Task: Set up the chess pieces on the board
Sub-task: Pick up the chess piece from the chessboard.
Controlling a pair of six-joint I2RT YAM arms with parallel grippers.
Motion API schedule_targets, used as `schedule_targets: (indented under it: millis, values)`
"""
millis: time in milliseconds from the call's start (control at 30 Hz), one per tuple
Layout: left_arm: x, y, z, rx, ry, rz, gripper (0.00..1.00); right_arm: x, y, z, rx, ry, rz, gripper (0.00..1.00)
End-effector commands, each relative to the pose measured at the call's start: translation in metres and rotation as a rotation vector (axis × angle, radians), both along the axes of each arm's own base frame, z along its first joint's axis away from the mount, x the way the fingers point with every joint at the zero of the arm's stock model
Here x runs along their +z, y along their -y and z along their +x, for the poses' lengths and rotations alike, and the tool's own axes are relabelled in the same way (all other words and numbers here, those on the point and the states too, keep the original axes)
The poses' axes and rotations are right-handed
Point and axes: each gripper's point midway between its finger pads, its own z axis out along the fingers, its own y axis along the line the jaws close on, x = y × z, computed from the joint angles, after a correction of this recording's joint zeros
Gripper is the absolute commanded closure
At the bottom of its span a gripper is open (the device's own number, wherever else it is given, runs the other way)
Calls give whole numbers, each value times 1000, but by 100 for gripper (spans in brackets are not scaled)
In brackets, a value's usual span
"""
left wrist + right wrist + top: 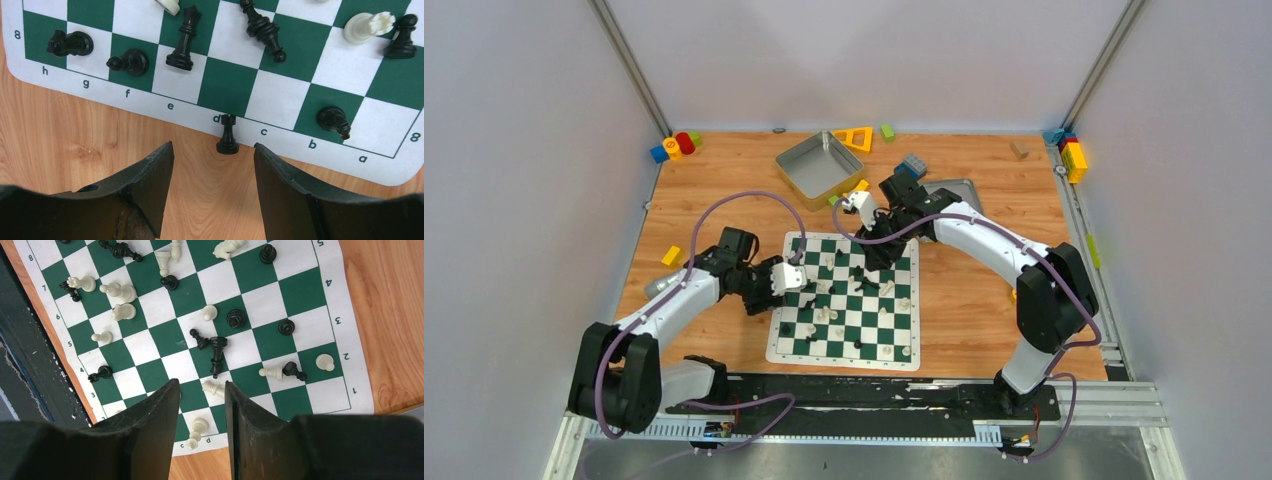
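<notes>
The board [776, 340] lies in the middle of the table, strewn with black and cream chess pieces, many of them toppled. In the left wrist view a black rook [227, 136] lies across the board's edge at the letter d. It is just ahead of my open left gripper [214, 148], whose fingers hold nothing. A black queen [183, 40] lies just inside the border, by the letter e. My right gripper [201, 386] hovers open over the board's far rows, above a fallen cream piece [214, 388]. Another cream piece [197, 432] lies at the border. Nothing is between its fingers.
A grey metal tray [819, 165] sits behind the board, and a second one [954, 190] shows partly behind the right arm. Toy blocks lie at the back left [674, 147] and back right [1072, 155]. A yellow block [671, 256] lies left of the board.
</notes>
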Motion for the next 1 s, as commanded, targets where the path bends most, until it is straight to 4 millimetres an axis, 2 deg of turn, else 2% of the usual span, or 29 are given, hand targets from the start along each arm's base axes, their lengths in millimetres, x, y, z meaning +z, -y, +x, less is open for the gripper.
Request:
schedule_targets:
  millis: [0,467,833,967]
  values:
    - [1,-1,13,-32,57,40,32,17,-7,3,22,44,66,61]
    - [-13,2,7,-82,33,94,39,8,-6,2,25,23,52,62]
    - [-19,1,6,-83,26,125,51,7,-7,0,29,17,53,63]
    - [-18,1,5,-70,24,122,60,6,-6,0,29,12,53,64]
